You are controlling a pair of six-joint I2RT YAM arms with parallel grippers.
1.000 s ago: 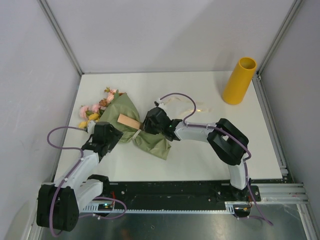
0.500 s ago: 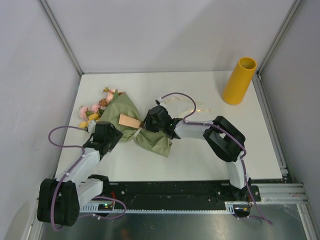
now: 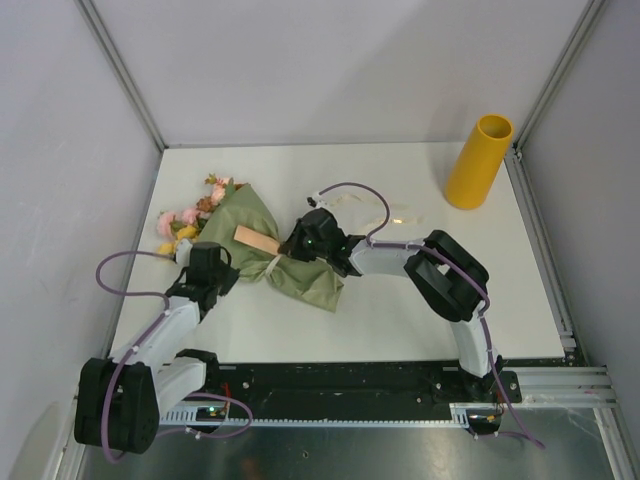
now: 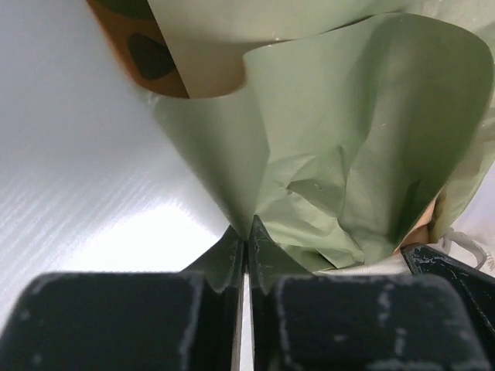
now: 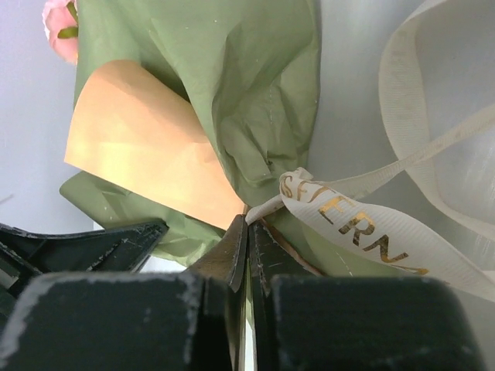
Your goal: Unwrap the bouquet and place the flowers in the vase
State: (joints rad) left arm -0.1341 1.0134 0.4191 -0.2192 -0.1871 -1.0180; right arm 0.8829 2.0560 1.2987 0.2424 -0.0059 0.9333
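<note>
The bouquet (image 3: 262,245) lies on the white table, its olive-green paper (image 4: 348,139) showing a peach inner fold (image 5: 147,147). Pink and yellow flowers (image 3: 190,218) stick out at its upper-left end, and one pink bloom (image 5: 58,31) shows in the right wrist view. My left gripper (image 3: 232,272) (image 4: 247,232) is shut on a fold of the green paper at the bouquet's left side. My right gripper (image 3: 296,246) (image 5: 247,226) is shut at the tie, where the cream ribbon (image 5: 363,224) runs into its tips. The yellow vase (image 3: 478,162) stands upright at the far right.
Loose ribbon tails (image 3: 385,215) trail on the table behind the right arm. Grey enclosure walls close in on the left, back and right. A black rail (image 3: 350,380) with the arm bases runs along the near edge. Purple cables loop off both arms.
Both grippers have closed from open. The left one edged in toward the paper; the right one shifted slightly left onto the tie. The bouquet has barely moved.
</note>
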